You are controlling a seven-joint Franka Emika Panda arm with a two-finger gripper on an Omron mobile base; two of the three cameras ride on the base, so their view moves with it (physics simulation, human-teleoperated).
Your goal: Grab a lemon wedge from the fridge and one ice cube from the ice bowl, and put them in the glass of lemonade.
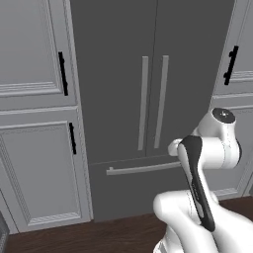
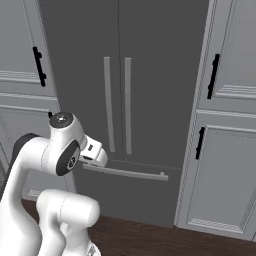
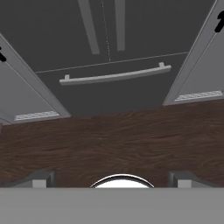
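**Fridge shut, arm not yet reaching**

From left to right: pale cabinets (image 1: 34, 163) with black handles, then the fridge (image 1: 118, 74), both doors closed, its two long bar handles (image 1: 152, 101) side by side above the drawer handle (image 3: 114, 75). The pincer (image 3: 112, 179) hangs spread and empty over the wood floor (image 3: 109, 140). The step in hand is opening the fridge (any lemon wedge would be behind those doors). Next, the arm must rise and close on a door handle.

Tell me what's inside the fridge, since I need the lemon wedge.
Nothing inside shows: the fridge has both doors and its bottom drawer shut, so shelves and any lemon wedge are hidden. The gripper is open, pointing at the floor before it.
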